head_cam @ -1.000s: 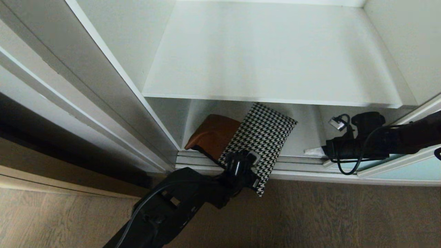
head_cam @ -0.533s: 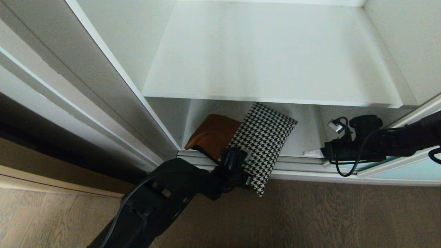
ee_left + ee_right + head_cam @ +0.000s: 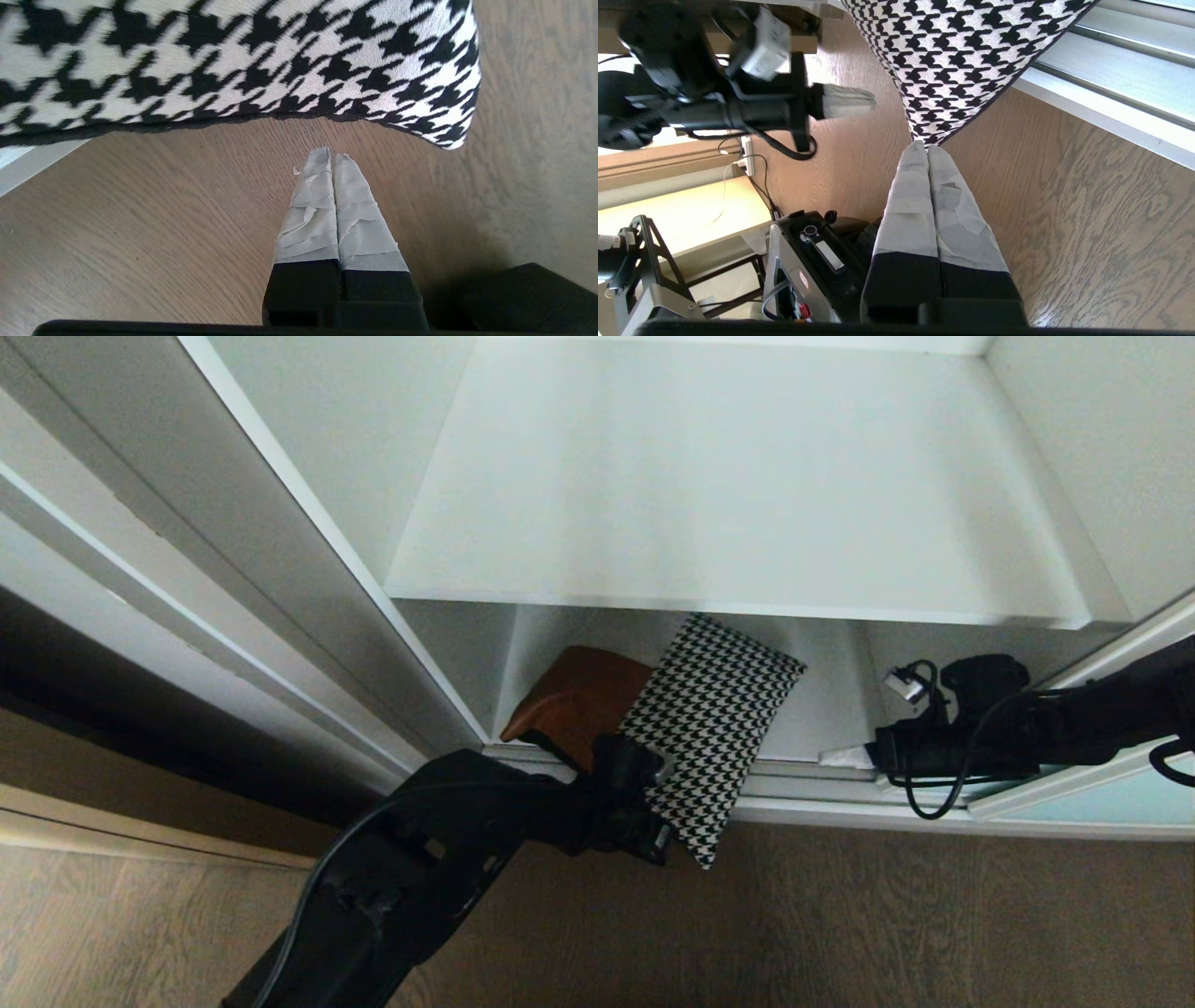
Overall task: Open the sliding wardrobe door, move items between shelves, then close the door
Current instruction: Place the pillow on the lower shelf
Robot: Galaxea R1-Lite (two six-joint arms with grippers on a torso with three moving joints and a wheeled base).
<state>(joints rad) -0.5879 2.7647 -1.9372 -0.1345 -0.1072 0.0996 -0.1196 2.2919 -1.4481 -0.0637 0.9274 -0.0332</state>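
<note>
Two grippers, jaws closed and empty: left gripper (image 3: 332, 156) under the cushion's (image 3: 709, 728) corner overhanging the bottom shelf (image 3: 822, 733) front edge; right gripper (image 3: 845, 751) at that edge.

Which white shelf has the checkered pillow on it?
The lower white laminate shelf: the houndstooth cushion lies there, one corner poking out over the wooden floor. The upper white shelf holds nothing in view.

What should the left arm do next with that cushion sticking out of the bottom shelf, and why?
Probably open the left gripper and ease toward the cushion edge. Its fingers are shut and empty, just below the houndstooth corner that overhangs the floor, so nothing is gripped yet.
</note>
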